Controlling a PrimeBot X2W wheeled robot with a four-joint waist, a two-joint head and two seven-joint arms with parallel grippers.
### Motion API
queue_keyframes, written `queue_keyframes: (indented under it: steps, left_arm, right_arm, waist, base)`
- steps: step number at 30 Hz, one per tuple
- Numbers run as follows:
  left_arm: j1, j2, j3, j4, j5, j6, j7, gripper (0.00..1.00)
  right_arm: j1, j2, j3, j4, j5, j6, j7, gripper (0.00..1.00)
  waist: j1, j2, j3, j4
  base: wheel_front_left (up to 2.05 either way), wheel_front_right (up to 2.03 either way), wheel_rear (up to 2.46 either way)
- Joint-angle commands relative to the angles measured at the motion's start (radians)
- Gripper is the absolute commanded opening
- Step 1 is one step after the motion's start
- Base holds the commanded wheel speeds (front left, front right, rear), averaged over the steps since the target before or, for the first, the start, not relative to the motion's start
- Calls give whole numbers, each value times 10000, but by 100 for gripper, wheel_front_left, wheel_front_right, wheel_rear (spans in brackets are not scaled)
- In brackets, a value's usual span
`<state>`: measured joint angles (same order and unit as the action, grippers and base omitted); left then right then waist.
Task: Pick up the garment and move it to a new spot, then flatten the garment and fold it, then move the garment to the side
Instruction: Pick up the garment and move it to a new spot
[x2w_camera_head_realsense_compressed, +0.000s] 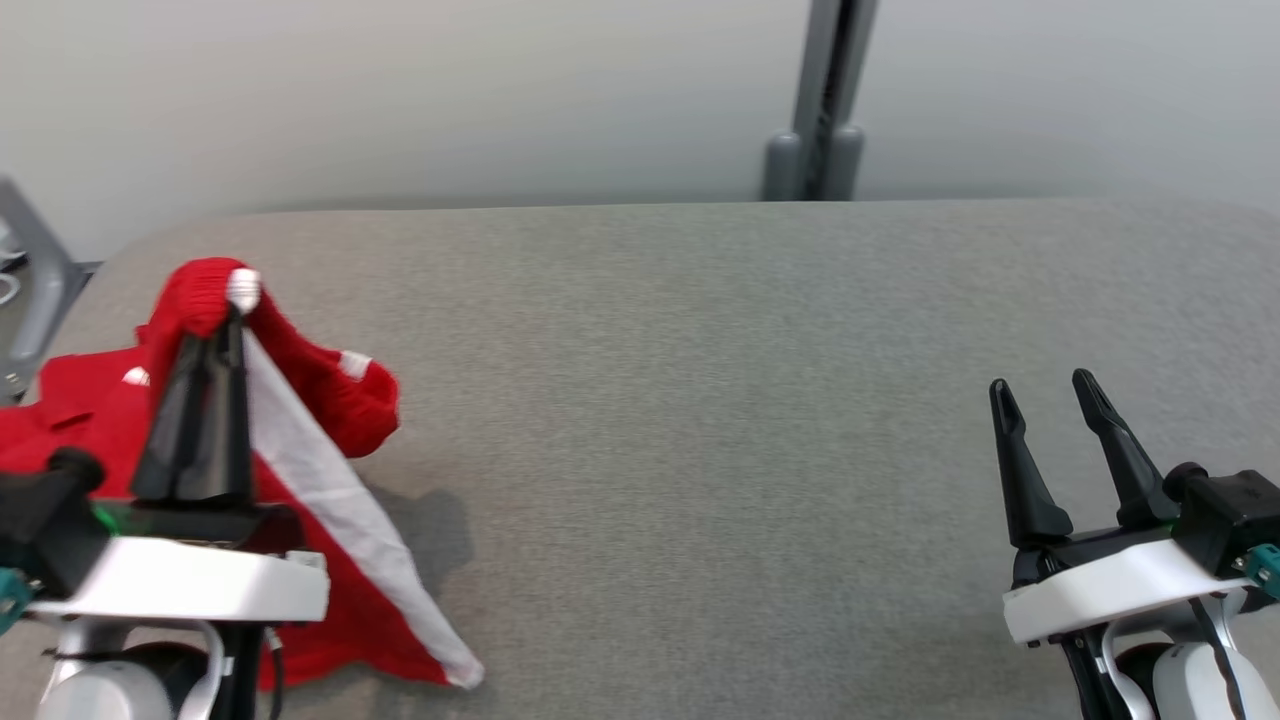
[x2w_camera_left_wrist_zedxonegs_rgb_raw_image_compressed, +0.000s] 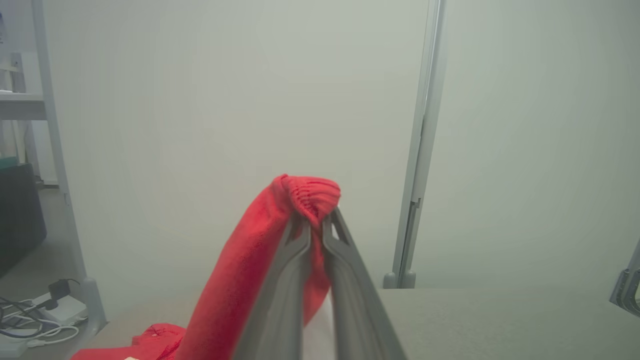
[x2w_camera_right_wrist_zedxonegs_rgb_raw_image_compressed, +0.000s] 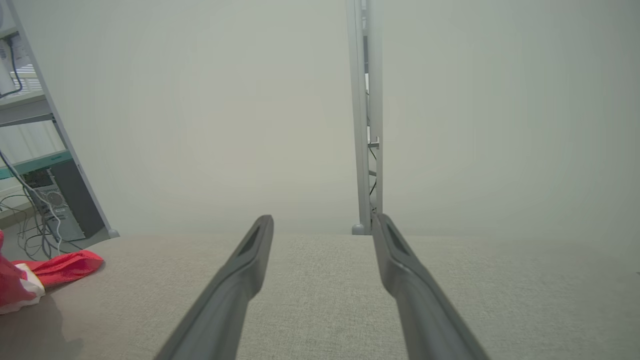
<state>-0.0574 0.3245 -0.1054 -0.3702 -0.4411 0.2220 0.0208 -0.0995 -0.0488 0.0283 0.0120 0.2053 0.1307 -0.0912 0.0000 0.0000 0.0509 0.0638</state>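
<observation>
1. I see the table (x2w_camera_head_realsense_compressed: 700, 400) covered in a grey, finely woven fabric, its far corners rounded.
2. Behind the table's far edge there is a plain pale wall (x2w_camera_head_realsense_compressed: 400, 90), and a grey post (x2w_camera_head_realsense_compressed: 825, 100) rises against it from a two-lobed foot.
3. Off the table's left end I make out a grey metal rack (x2w_camera_right_wrist_zedxonegs_rgb_raw_image_compressed: 58, 125), a computer tower (x2w_camera_right_wrist_zedxonegs_rgb_raw_image_compressed: 67, 210) beneath it and loose cables (x2w_camera_right_wrist_zedxonegs_rgb_raw_image_compressed: 30, 225) on the floor.
4. The garment (x2w_camera_head_realsense_compressed: 330, 400) sits at the table's left end. Part of it is pulled up off the table into a peak and the rest drapes down onto the top.
5. It is red knit, ribbed at the pinched edge. A broad white band runs from the peak down towards the table's near edge, and small white patches show on the red.
6. The left gripper (x2w_camera_head_realsense_compressed: 235, 300) is above the table's left end, with its fingers pressed together on the ribbed red edge at the peak.
7. The right gripper (x2w_camera_head_realsense_compressed: 1045, 385) hovers over the table's right near part, with its fingers spread wide, well apart from the garment.
</observation>
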Motion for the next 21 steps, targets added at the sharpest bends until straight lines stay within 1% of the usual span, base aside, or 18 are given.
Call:
queue_keyframes:
  steps: [1, 5, 10, 11, 17, 21]
  left_arm:
    - [-373, -31, -295, -21, -2, -212, 97, 0]
    - [-1026, -220, -1136, 289, 10, -681, 291, 0]
    - [-2092, -629, -2222, 1232, -58, -1396, 562, 0]
    - [-2092, -629, -2222, 1232, -58, -1396, 562, 0]
    - [-3155, -1131, -3233, 2879, 55, -2086, 715, 0]
    - [-3718, -1433, -3803, 4052, 226, -2491, 674, 0]
  right_arm:
    - [-123, -40, 11, -102, 57, 1, 29, 100]
    - [-281, -38, 124, -185, 181, 1, -60, 100]
    - [-520, -39, 312, -79, 413, 1, -286, 100]
    - [-520, -39, 312, -79, 413, 1, -286, 100]
    - [-739, -31, 441, 270, 731, 1, -746, 100]
    - [-883, -31, 531, 509, 935, 1, -1013, 100]
  waist:
    - [0, 0, 240, -605]
    - [0, 0, 696, -1413]
    - [0, 0, 1475, -2528]
    - [0, 0, 1475, -2528]
    - [0, 0, 2307, -3606]
    - [0, 0, 2788, -4070]
  base:
    - [0, 0, 0]
    - [0, 0, 0]
    - [0, 0, 0]
    - [0, 0, 0]
    - [0, 0, 0]
    - [0, 0, 0]
